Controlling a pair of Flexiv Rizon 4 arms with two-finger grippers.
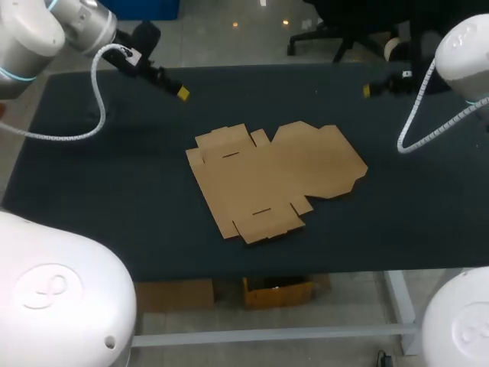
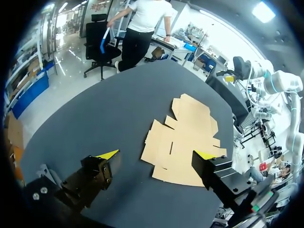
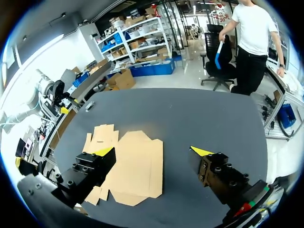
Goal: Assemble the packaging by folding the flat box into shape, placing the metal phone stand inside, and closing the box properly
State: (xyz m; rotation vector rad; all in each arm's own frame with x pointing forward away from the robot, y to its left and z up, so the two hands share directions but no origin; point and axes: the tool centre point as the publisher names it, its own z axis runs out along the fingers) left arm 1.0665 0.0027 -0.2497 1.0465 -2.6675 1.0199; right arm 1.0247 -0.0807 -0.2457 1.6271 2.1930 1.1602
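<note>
- My left arm comes in from its far corner and slopes down towards the dark matte table. A white coiled cable loops down beside it.
- The left gripper hangs above the table with its black, yellow-tipped fingers spread wide. Nothing is between them and they touch nothing.
- The flat brown cardboard box blank lies unfolded on the table ahead of the left gripper. I see it through the gap between the fingers, with the right fingertip overlapping it in view. Its flaps and tabs are all spread flat.
- My right arm enters from the opposite far corner, angled inward and down, with its own white coiled cable hanging under it.
- The right gripper is also poised above the table with its fingers wide apart, holding nothing and touching nothing.
- From the right gripper, the cardboard blank lies ahead and below. Most of it sits off to the side of one finger, which hides one of its corners, and its straight edge reaches into the gap. The other finger has only bare table ahead of it.
- In the head view the blank rests roughly midway between the two grippers, nearer to me than either, and neither gripper is close to it.
</note>
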